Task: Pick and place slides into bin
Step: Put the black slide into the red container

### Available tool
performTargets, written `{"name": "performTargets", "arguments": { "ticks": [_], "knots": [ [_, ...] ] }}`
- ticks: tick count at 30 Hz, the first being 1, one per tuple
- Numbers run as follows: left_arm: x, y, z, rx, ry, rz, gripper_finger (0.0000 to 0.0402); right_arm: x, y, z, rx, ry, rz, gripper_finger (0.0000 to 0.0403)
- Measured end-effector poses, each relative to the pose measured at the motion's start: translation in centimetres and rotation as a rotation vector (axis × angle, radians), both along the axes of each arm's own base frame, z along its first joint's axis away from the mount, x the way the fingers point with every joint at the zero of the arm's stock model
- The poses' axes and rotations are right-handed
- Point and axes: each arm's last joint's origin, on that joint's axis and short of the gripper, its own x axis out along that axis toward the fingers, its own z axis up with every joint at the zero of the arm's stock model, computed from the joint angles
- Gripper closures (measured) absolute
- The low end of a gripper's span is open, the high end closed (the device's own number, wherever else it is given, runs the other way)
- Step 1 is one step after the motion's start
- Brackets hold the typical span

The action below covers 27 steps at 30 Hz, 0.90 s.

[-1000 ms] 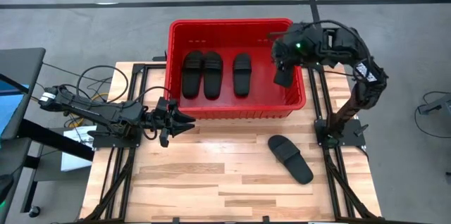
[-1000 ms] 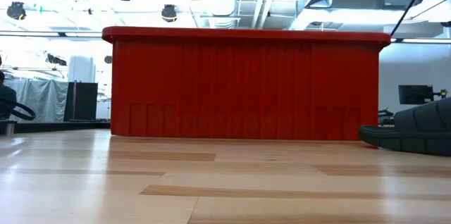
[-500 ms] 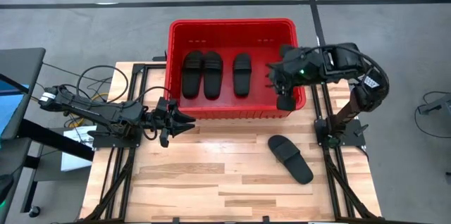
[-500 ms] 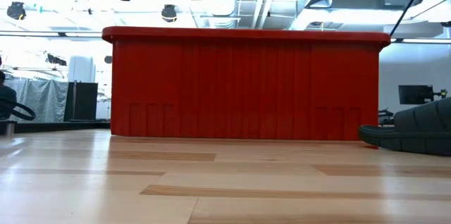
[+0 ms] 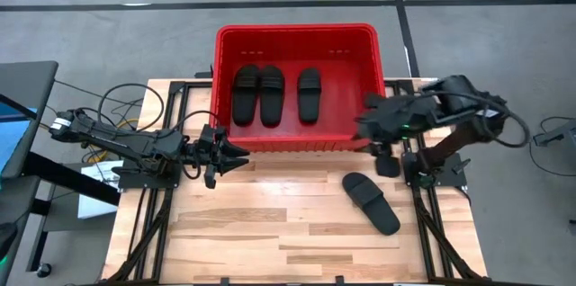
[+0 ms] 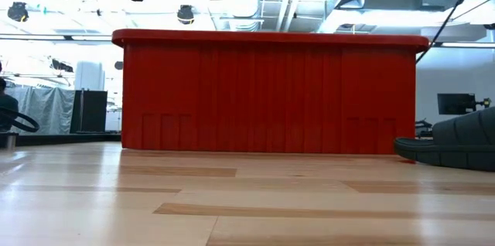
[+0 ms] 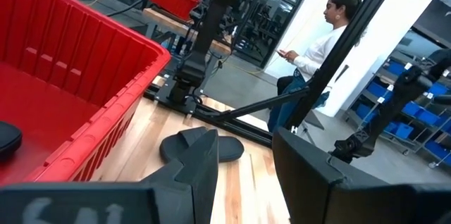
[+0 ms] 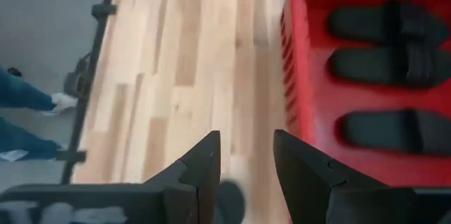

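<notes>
The red bin (image 5: 297,133) stands at the table's far middle. Three black slides (image 5: 246,94) (image 5: 272,94) (image 5: 309,94) lie side by side on its floor, soles down. Another slide (image 5: 370,202) lies flat and slantwise on the table, near the right edge; it also shows in the low view (image 6: 456,141). My right gripper (image 5: 385,162) hangs open above the table just off the bin's near right corner, pointing steeply down, with that slide (image 8: 229,206) below its fingers. My left gripper (image 5: 236,155) stands open and level by the bin's near wall, left of the middle.
Black frame rails run along the table's left and right sides (image 5: 423,187). Bare wood (image 5: 270,223) lies between the bin and the near edge. A person (image 7: 310,55) stands in the room beyond the table's right side.
My right gripper has swung from above the bin's right part toward the table's near and right edges. It has passed over the bin's near right corner and now hangs over the table by the loose slide. The slides and the bin have kept still.
</notes>
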Motion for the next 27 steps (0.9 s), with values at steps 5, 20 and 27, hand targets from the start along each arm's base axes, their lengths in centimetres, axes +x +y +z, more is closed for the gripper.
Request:
{"name": "performTargets", "arguments": {
  "ticks": [5,20,27],
  "knots": [
    [0.0,0.0,0.0,0.0,0.002,0.0,0.0276,-3.5,-0.4,-1.6,0.024,0.047,-0.064,0.028],
    [0.0,0.1,0.0,-0.004,-0.001,0.027,0.0276,-8.9,1.3,-8.9,0.105,0.28,-0.109,0.028],
    [0.0,0.1,0.0,-0.017,-0.001,0.05,0.0276,-9.9,4.1,-12.9,0.05,0.422,-0.071,0.028]
  ]
}}
